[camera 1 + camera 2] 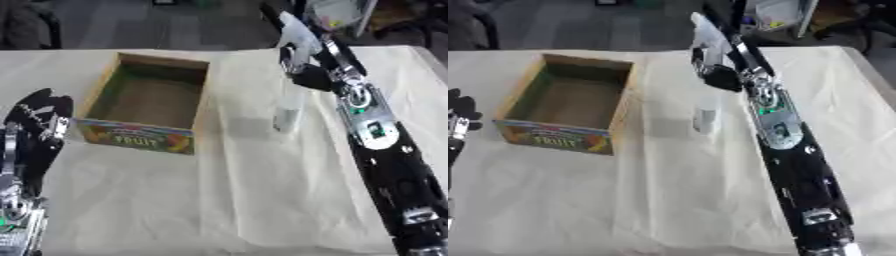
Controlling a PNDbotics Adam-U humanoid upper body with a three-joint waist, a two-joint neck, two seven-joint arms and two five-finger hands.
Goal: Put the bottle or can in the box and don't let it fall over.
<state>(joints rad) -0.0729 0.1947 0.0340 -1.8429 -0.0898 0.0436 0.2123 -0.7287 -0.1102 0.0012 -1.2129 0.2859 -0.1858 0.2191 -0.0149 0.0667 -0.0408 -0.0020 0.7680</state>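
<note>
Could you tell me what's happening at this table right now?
The robot's right hand is closed around the top of a clear bottle standing upright on the cloth-covered table. The open cardboard box with a fruit label sits just to the bottle's left, with nothing visible in it. The bottle is not yet in the box. The left hand rests open and idle at the left edge.

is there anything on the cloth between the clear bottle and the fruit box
Nothing visible. The clear plastic bottle, upright under the right hand, stands right of the open wooden fruit box, with only bare cream tablecloth between them.
</note>
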